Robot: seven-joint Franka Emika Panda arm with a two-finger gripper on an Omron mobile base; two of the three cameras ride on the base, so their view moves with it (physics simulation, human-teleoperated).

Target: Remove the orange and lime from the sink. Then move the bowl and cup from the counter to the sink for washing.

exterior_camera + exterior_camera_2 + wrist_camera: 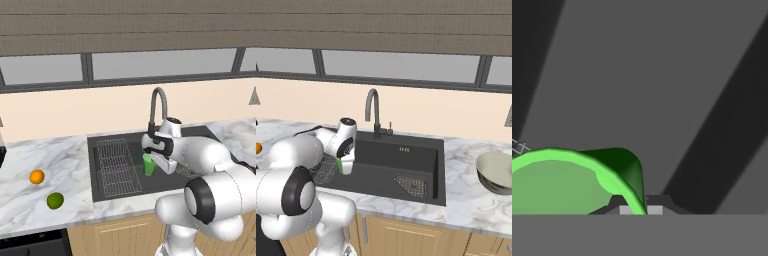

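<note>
White arm bent low over sink (165, 182), claw (150, 159) clenched on cup (148, 165) rim

Kitchen: sink (428, 152), faucet (374, 111), marble counter (55, 160)

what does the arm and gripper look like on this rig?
Glossy white, rounded arm links with dark charcoal bands at the joints. The hand is white with dark panels, and the two-finger gripper has small dark finger tips. No cables or markings are visible.
</note>
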